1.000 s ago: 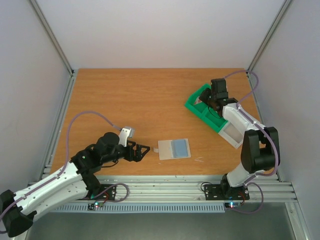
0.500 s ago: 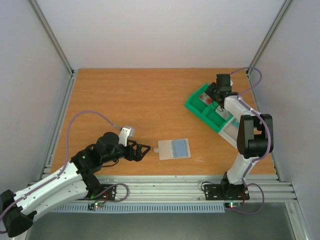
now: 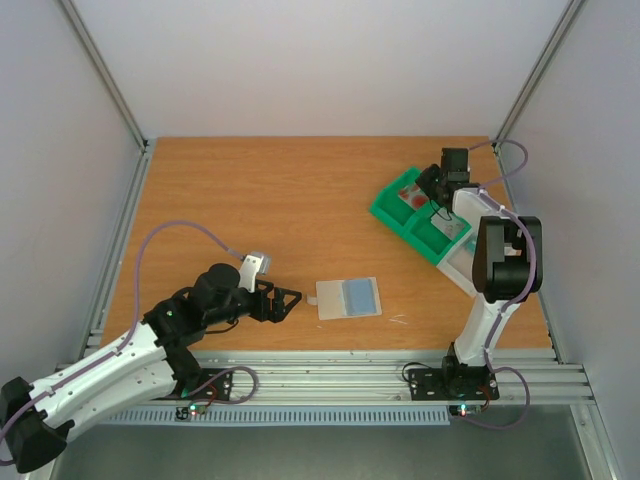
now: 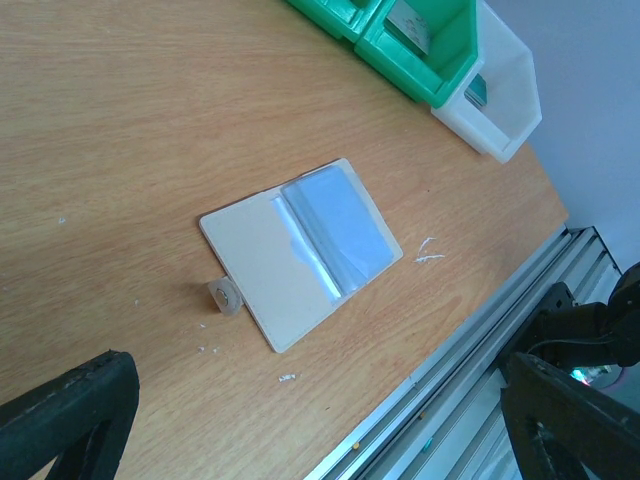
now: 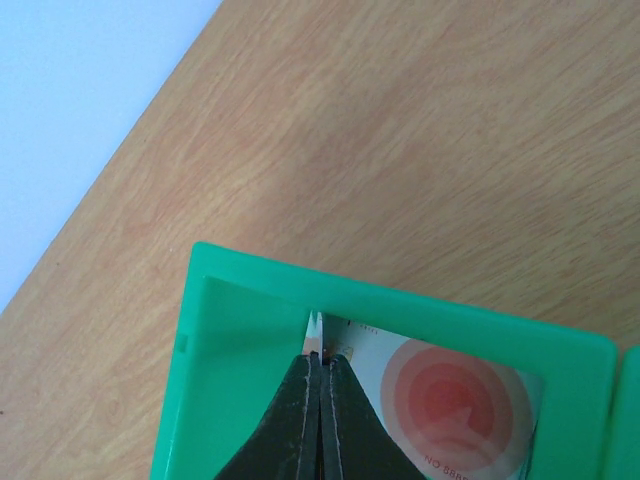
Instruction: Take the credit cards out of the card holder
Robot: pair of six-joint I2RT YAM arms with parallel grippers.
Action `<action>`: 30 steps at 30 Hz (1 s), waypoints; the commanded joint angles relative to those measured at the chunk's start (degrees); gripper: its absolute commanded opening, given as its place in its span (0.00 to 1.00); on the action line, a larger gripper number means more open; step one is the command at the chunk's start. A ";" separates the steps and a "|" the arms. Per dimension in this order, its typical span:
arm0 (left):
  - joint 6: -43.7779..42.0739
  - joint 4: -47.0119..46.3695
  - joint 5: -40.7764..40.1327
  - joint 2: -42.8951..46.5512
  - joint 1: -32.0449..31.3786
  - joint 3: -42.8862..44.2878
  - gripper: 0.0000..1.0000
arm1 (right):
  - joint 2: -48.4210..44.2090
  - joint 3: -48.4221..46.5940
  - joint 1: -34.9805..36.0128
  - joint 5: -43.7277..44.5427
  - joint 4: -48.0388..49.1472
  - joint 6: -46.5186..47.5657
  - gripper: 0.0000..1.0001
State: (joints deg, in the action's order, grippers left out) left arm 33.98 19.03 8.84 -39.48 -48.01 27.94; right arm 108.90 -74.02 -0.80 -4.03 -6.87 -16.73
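**Card holder being faced end-on by the left gripper, with the tab end nearest**

The card holder [image 3: 336,300] is being presented flat on the table [image 3: 280,210], just beside the left gripper [image 3: 292,304]. Its long axis is being pointed straight away from that gripper's jaws, which are being held wide apart on nothing. The tab [image 4: 224,296] is being turned toward them, and the blue-grey card [image 3: 361,295] is being carried on the farther half. The right gripper [image 5: 320,360] is being held clenched well apart, over the pinkish-red card [image 5: 450,400] in the green tray [image 5: 250,290]; whether that card is being pinched cannot be told.
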 commanded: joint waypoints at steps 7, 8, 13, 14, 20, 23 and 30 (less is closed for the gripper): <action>-1.02 -3.24 0.91 -0.08 0.02 -0.19 0.99 | 2.90 0.64 -1.05 -1.95 6.18 -1.19 0.01; -1.02 -3.16 0.86 -0.07 -0.02 -0.18 0.99 | 3.13 0.70 -1.11 -2.03 6.34 -1.20 0.01; -1.02 -2.85 0.70 0.37 -0.02 -0.26 0.99 | 3.28 1.02 -1.14 -1.83 6.39 -1.21 0.05; -1.02 -2.78 0.59 0.44 0.01 -0.25 0.99 | 3.17 1.14 -1.14 -1.70 6.25 -1.20 0.06; -0.94 -2.64 0.55 0.41 -0.03 -0.35 0.99 | 2.69 1.49 -1.14 -1.27 5.00 -0.64 0.11; -0.78 -2.56 0.72 0.54 0.02 -0.39 0.99 | 2.25 1.52 -1.14 -0.84 4.33 -0.33 0.12; -0.50 -2.25 0.65 1.24 -0.02 -0.62 0.99 | 1.63 -0.02 -1.14 1.14 -0.04 0.36 0.18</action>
State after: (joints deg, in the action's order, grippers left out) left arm 34.02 19.05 9.54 -39.31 -48.01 27.94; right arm 111.18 -72.88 -1.67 -5.32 -3.90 -17.50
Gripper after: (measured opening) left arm 0.995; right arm 0.168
